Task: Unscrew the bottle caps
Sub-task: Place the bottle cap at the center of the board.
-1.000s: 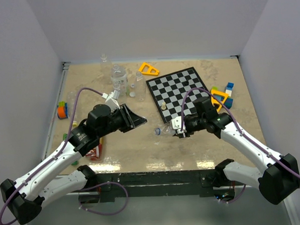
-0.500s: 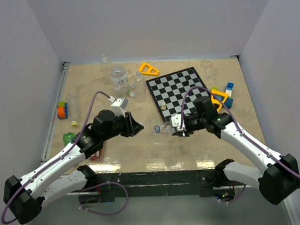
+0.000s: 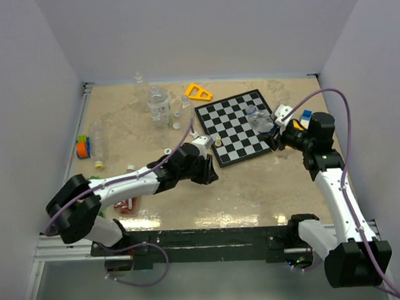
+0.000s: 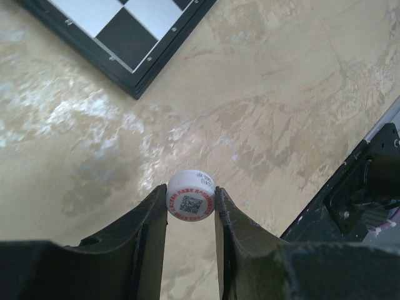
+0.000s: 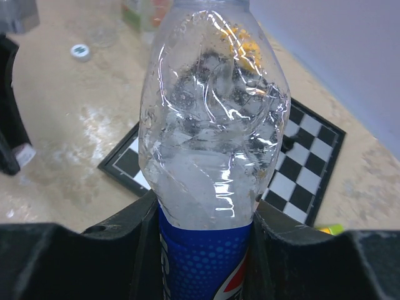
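The left gripper (image 4: 190,192) was closed narrow on a small round bottle cap (image 4: 190,204). It pinched the cap by the rim between its two fingers, with the printed face turned toward the wrist camera. The cap hung over bare desk (image 4: 281,94), just near of the chessboard's (image 4: 125,37) near corner, and nothing lay on the desk under it.

The right gripper (image 5: 204,206) was clamped on the blue-labelled end of a clear, crumpled bottle (image 5: 212,125). It held the bottle above the right part of the chessboard, well apart from the cap and to the far right of it. The bottle's long axis ran straight out from the right gripper, with the neck end away from the wrist and pointing toward the left of the scene. The neck was cut off at the top of the right wrist view and was too small in the top view, so whether it was bare could not be told.

With cap and bottle in separate grippers, this bottle looked finished. The next move was probably to set the cap down, and that turned on the bare desk lying straight below the left gripper. A flat-lying clear bottle (image 3: 157,102) at the far left lay nearer the left arm than the right.
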Robot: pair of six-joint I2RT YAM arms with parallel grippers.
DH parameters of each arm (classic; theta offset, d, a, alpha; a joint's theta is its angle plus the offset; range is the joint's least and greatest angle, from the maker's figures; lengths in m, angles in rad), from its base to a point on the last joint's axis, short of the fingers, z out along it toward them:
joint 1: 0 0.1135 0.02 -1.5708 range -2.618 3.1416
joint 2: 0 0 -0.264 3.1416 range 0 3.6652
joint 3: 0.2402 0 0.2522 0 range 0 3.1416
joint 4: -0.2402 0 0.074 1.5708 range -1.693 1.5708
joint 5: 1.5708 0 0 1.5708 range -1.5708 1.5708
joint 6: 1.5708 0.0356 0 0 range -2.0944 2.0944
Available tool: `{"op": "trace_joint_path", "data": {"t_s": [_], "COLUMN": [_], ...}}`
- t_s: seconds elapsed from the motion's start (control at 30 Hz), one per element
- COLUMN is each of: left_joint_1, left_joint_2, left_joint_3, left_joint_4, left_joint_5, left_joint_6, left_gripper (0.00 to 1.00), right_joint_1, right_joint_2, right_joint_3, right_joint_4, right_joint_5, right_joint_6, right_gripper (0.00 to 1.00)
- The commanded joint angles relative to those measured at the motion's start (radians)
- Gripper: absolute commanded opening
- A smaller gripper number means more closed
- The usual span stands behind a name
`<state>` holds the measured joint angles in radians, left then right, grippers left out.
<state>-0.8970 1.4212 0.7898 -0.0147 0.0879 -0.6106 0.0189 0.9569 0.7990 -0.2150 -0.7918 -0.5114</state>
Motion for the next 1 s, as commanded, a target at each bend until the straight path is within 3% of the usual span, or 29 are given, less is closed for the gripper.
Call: {"op": "trace_joint_path", "data": {"t_s": [0.0,0.37,0.5,0.6,0.67,0.83,0.97], "left_joint_1": [-0.062,-0.125,-0.126,-0.126,-0.126,-0.126,-0.126], "left_joint_2": [0.138,0.524,0.593,0.598,0.587,0.516,0.423], "left_joint_3": [0.147,0.459,0.519,0.525,0.525,0.490,0.427], "left_joint_4": [0.113,0.085,0.067,0.062,0.058,0.059,0.064], "left_joint_5": [-0.053,-0.083,-0.080,-0.117,-0.120,-0.128,-0.114], "left_joint_6": [-0.021,-0.044,-0.038,-0.037,-0.037,-0.028,-0.015], "left_gripper": [0.00,0.03,0.15,0.30,0.43,0.60,0.62], "right_joint_1": [-0.098,-0.186,-0.188,-0.186,-0.188,-0.188,-0.188], "right_joint_2": [-0.038,-0.041,-0.046,-0.040,-0.034,-0.018,-0.018], "right_joint_3": [0.031,-0.012,-0.024,-0.029,-0.030,-0.032,-0.035], "right_joint_4": [0.121,0.193,0.192,0.189,0.193,0.192,0.189], "right_joint_5": [0.031,-0.007,-0.018,-0.029,-0.038,-0.058,-0.076], "right_joint_6": [0.161,0.261,0.263,0.260,0.261,0.252,0.241], "right_gripper": [0.15,0.15,0.15,0.16,0.16,0.16,0.16]}}
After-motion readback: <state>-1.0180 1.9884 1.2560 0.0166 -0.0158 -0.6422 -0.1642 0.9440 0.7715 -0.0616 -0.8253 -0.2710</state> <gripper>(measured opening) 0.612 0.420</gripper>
